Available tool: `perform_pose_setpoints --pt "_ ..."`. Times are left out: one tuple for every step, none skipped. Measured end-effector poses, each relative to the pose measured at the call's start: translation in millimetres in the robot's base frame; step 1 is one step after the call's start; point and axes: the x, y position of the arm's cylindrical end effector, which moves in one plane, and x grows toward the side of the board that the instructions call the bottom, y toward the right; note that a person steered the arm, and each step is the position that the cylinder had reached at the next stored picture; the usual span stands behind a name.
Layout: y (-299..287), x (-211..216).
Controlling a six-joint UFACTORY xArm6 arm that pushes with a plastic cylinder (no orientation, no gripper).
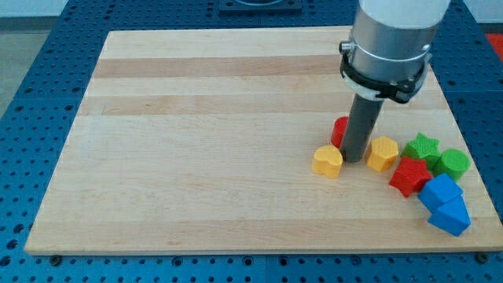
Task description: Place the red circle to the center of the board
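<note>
My tip (354,159) stood just at the view's right of the red circle (339,130), which it half hid, right of board (196,141) centre. No claw fitted; bare rod. Yellow heart (328,161) lay below-left, near.

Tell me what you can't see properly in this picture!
1. The red circle: the rod covers the right part of it in the camera view, so its round shape cannot be confirmed.
2. My tip: it sits between the yellow heart and the yellow block; whether it touches the red one cannot be told.
3. The arm: cut off by the view's top.
4. The lower blue block: its shape is unclear.
</note>
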Motion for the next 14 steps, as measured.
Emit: perform_pose_setpoints --pt "0 -11" --pt "0 -22" --pt "5 -24" --pt "19 -25" --pt "27 -28" --pt "27 -40" --pt "22 -59" --pt "11 -67" --pt "-4 -67" --pt "-22 -67" --pt "-38 -67" --pt "-53 -69" --pt "-69 -77" --pt "-88 -82"
